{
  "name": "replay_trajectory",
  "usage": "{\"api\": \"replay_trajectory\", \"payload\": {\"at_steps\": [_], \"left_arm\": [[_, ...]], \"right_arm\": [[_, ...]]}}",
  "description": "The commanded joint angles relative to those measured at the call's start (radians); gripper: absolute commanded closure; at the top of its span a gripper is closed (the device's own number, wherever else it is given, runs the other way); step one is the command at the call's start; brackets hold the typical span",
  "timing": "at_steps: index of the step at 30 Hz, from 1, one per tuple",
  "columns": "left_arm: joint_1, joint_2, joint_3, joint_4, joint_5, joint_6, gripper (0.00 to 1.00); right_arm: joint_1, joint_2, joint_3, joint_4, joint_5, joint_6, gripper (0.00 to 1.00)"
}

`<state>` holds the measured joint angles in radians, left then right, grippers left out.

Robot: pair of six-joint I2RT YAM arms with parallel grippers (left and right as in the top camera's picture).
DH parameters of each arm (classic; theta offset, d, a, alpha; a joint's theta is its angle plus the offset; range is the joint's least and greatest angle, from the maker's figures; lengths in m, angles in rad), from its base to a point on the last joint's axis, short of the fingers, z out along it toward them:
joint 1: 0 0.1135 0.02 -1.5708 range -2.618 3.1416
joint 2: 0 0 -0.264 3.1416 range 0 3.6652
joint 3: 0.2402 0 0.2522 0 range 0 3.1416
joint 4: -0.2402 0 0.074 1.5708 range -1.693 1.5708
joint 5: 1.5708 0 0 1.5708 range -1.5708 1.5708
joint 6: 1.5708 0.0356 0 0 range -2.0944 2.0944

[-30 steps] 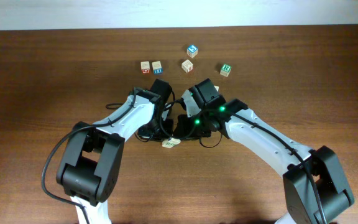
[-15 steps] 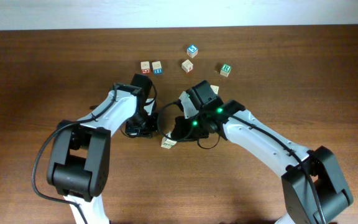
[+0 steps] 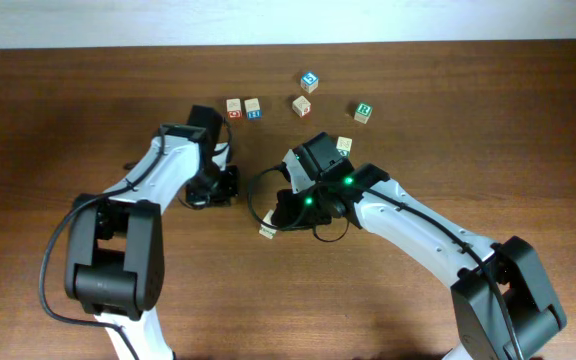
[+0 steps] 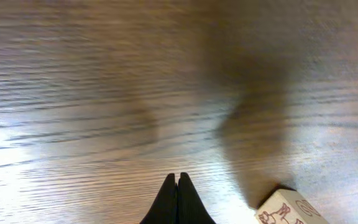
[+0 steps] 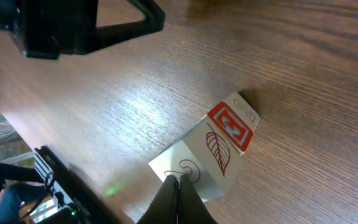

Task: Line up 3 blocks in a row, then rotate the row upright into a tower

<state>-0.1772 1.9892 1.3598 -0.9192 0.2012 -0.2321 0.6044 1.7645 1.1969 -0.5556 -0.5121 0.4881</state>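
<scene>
Now overhead: left gripper [image 3: 218, 187] over bare counter [image 3: 88, 120], right gripper [image 3: 280, 213] just beside red-letter block [image 3: 267, 231]; blue-faced block [image 3: 310, 81] and tan block [image 3: 301, 105] lie beyond | left wrist: fingers pressed together, empty, red-marked block corner [image 4: 288, 210] nearby | right wrist: fingers pressed together, tips at red-letter block [image 5: 211, 148], pinching nothing

Left gripper [image 4: 178, 186]: near edge, centre; dark fingertips pressed together, nothing between them.
Table [image 4: 73, 93]: brown wood grain across the whole view, blurred toward the far side, pale glare at left.
Block [image 4: 289, 210]: near right corner, cut by the edge; pale face with red marks; apart from the fingertips.
Shadow [image 4: 253, 124]: soft dark patch, right of centre, reaching down to the block.
</scene>
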Motion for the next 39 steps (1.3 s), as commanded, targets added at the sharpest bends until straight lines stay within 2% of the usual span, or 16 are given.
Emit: {"api": "replay_trajectory", "payload": {"at_steps": [1, 13, 14, 22, 33, 38, 39], "left_arm": [[0.024, -0.002, 0.018, 0.001, -0.019, -0.005, 1.00], [0.026, -0.002, 0.018, 0.002, -0.042, -0.005, 1.00], [0.026, -0.002, 0.018, 0.002, -0.042, -0.005, 1.00], [0.026, -0.002, 0.018, 0.002, -0.042, -0.005, 1.00], [0.026, -0.002, 0.018, 0.002, -0.042, -0.005, 1.00], [0.026, -0.021, 0.074, -0.043, -0.044, -0.004, 1.00], [0.026, -0.041, 0.103, -0.065, -0.050, 0.000, 1.00]], "right_arm": [[0.007, 0.015, -0.002, 0.009, 0.080, -0.002, 0.96], [0.013, 0.015, -0.002, 0.040, 0.090, -0.005, 0.96], [0.013, 0.015, -0.002, 0.045, 0.087, -0.005, 0.92], [0.013, 0.014, 0.028, 0.039, 0.068, -0.006, 0.86], [0.013, 0.014, 0.111, -0.023, 0.052, -0.032, 0.80], [-0.002, 0.012, 0.238, -0.154, 0.077, -0.097, 0.66], [-0.012, 0.008, 0.298, -0.229, 0.117, -0.122, 0.56]]}}
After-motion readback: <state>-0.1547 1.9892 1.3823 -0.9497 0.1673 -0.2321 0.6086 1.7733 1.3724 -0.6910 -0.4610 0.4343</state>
